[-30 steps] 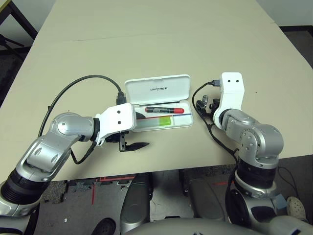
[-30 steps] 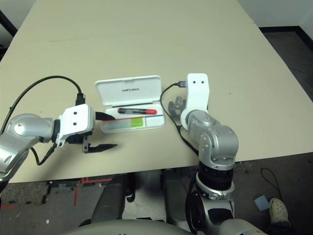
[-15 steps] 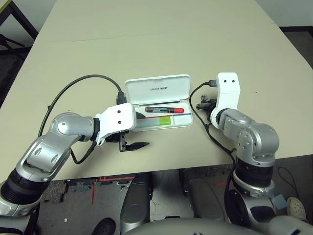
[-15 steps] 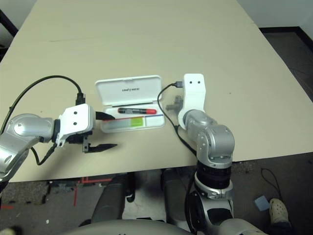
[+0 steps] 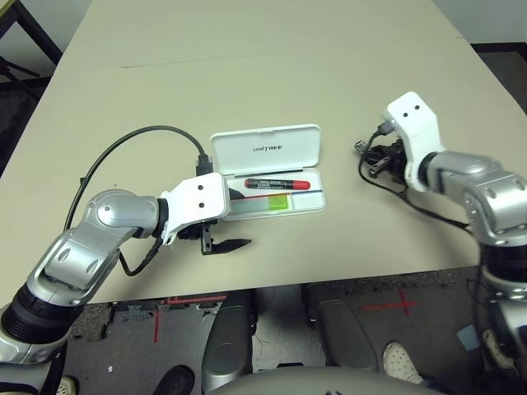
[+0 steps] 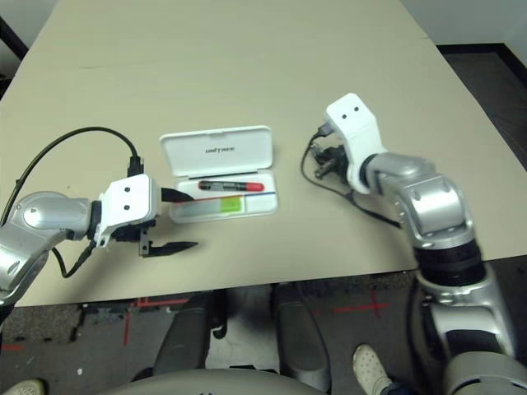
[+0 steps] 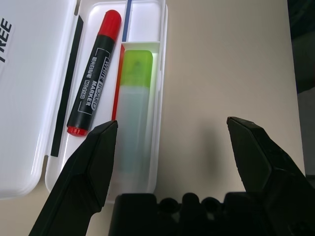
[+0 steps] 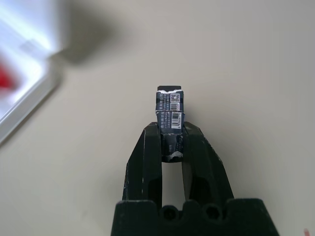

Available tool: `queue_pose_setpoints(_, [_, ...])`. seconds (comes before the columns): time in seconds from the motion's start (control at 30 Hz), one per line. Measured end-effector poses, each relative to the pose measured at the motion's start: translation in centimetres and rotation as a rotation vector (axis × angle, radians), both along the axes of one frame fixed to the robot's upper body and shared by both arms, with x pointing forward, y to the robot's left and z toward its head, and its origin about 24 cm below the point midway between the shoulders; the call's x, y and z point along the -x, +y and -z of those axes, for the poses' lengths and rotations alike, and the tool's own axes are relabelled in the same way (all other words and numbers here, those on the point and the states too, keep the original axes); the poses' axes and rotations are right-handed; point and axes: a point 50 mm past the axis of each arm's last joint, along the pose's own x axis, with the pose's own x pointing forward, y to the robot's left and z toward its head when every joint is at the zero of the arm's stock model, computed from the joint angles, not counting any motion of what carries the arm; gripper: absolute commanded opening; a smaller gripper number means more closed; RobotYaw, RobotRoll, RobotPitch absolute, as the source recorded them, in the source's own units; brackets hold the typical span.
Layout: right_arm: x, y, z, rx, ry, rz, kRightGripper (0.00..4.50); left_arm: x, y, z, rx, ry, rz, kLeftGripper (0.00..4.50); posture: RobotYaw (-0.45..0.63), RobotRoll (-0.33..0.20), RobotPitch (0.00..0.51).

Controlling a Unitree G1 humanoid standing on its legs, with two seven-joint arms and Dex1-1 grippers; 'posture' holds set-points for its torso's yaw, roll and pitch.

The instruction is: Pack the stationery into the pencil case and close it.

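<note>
Case (image 5: 268, 148): open on counter (image 5: 247, 90), marker (image 7: 93, 73) inside. Left claw (image 7: 172, 123): spread apart. Stub (image 8: 171, 118): clamped in right claw (image 8: 172, 128).

The open white pencil case (image 5: 272, 151) looks like smooth, glossy hard plastic; the red-capped black marker (image 7: 95, 73) looks glossy, the beige tabletop (image 5: 272, 90) smooth and matt.

Beige tabletop (image 5: 329, 74) stretching away toward a pale wall (image 5: 482, 16), with dark grey floor (image 5: 123, 354) marked by red tape (image 5: 156, 325) along the near side, and a dark metal frame (image 5: 37, 37) off to the left.
</note>
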Motion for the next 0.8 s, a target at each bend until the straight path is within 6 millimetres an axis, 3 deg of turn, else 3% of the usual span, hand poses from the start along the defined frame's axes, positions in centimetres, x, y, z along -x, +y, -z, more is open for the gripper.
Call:
queue_pose_setpoints(0.27, [0.1,1.6,-0.9,0.042,0.045,-0.462,0.29,-0.2,0.0,-0.2,0.002,-0.013,-0.010,4.50,0.05,0.000,0.226])
queue_pose_setpoints(0.43, [-0.2,3.6,-0.8,0.038,0.058,-0.616,0.29,-0.2,0.0,-0.2,0.003,-0.014,-0.022,4.50,0.07,0.000,0.223])
queue_pose_setpoints(0.57, [-0.3,5.5,0.4,0.050,0.091,-0.712,0.29,-0.1,0.1,0.0,0.003,-0.011,-0.037,4.50,0.08,0.000,0.218])
queue_pose_setpoints(0.8, [-0.6,6.8,1.4,0.086,0.107,-0.769,0.29,0.1,0.1,-0.1,0.002,-0.011,-0.053,4.50,0.10,0.000,0.216])
